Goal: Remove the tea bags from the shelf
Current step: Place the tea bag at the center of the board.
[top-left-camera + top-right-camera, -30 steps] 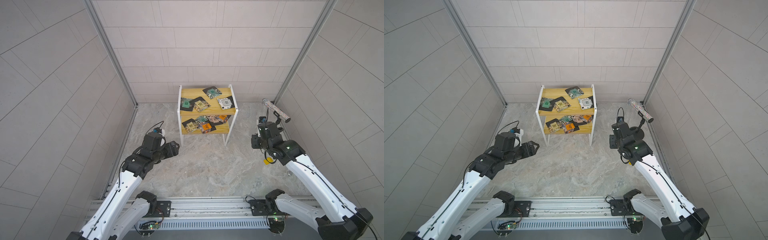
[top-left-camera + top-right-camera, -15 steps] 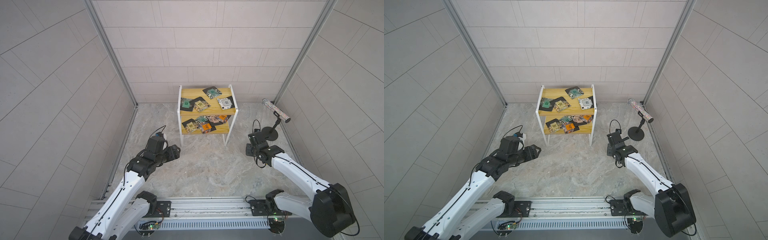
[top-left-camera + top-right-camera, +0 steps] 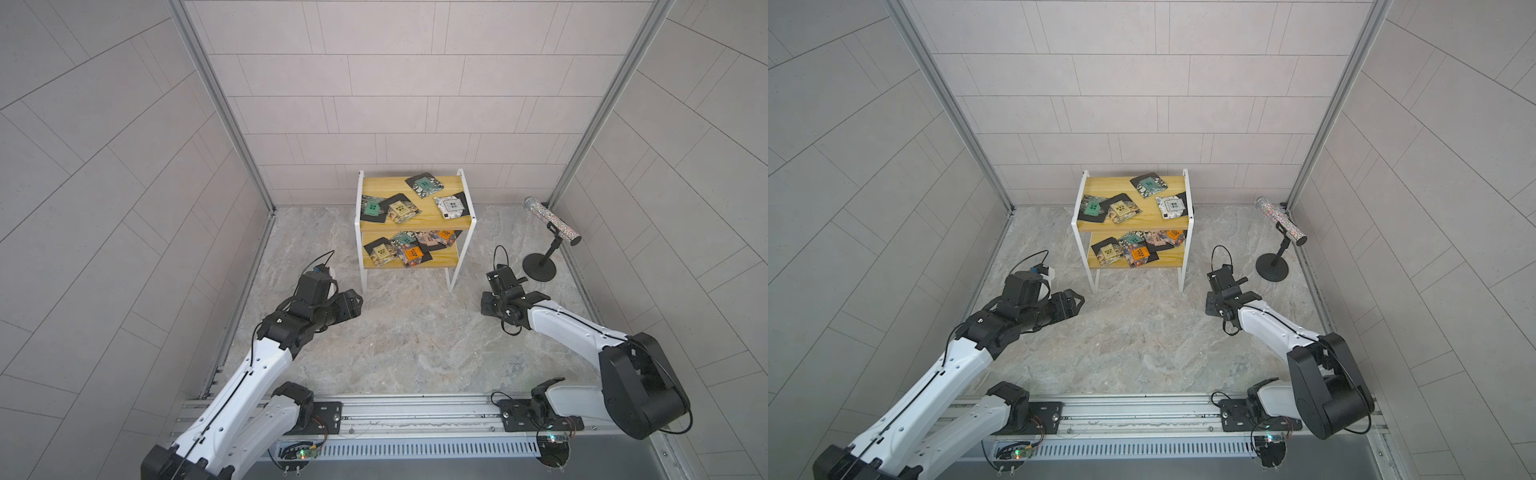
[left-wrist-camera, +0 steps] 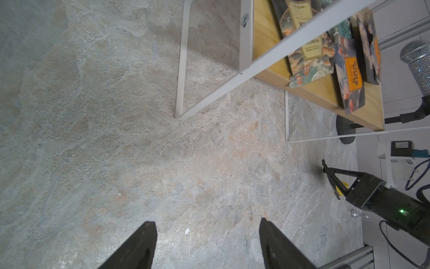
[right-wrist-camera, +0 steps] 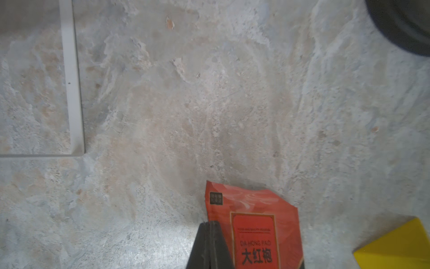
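Several black-edged tea bags [image 3: 400, 210], busy prints, yellow two-tier shelf [image 3: 382, 186]

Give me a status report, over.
Left fingers open, empty. Right fingers shut against red tea bag, grip unclear. Tea bags on shelf, both tiers. Nothing in the way.

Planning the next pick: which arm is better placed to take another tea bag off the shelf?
Left, probably. The left pincer is open, empty and faces the shelf. The right pincer is shut on a red tea bag near the floor.
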